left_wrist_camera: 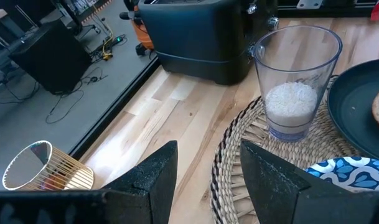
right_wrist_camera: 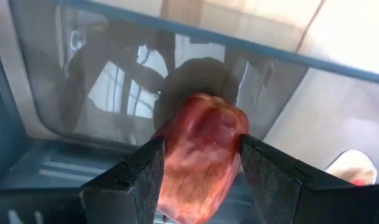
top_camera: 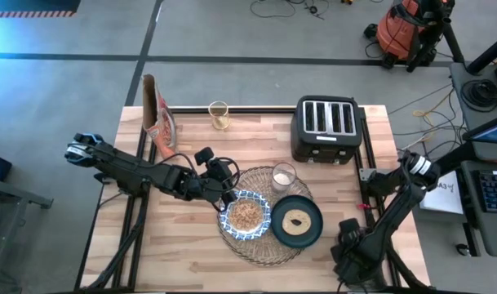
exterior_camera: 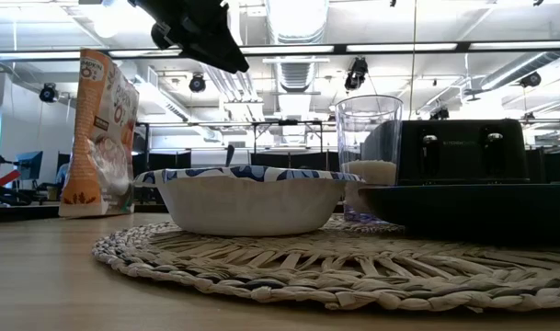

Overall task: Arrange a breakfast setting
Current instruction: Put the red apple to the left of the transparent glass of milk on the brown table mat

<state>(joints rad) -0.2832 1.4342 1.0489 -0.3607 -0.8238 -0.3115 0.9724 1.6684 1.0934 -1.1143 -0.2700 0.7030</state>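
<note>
One light wooden plank table (top_camera: 191, 245), with bare boards along the near edge and across the left side. Two dark arms. In the middle, one large round woven straw placemat (top_camera: 264, 255), reaching close to the table's near edge. Behind it, a small gap away, one black four-slot toaster (top_camera: 326, 129) near the far edge. At the far left corner, one orange-brown cereal bag (top_camera: 158, 118), upright.

On the mat, one dark teal round plate (top_camera: 313, 233) to the right, carrying one pale round piece of bread (top_camera: 295, 220). Just beside it, to the left, one blue-and-white patterned bowl (top_camera: 264, 219) filled with brown cereal (top_camera: 248, 214). Behind both, at the mat's far rim, one small clear glass (top_camera: 283, 176), white at the bottom. A second clear glass (top_camera: 219, 114) at the table's far edge, between bag and toaster (two glasses in all).

Left gripper (top_camera: 226, 200) hovering at the bowl's left rim, fingers (left_wrist_camera: 152, 180) spread with nothing between them.

Right gripper (right_wrist_camera: 201, 149) over the table's right side near the front corner, fingers pressed on both sides of one red rounded thing (right_wrist_camera: 198, 180) (kind unclear).
</note>
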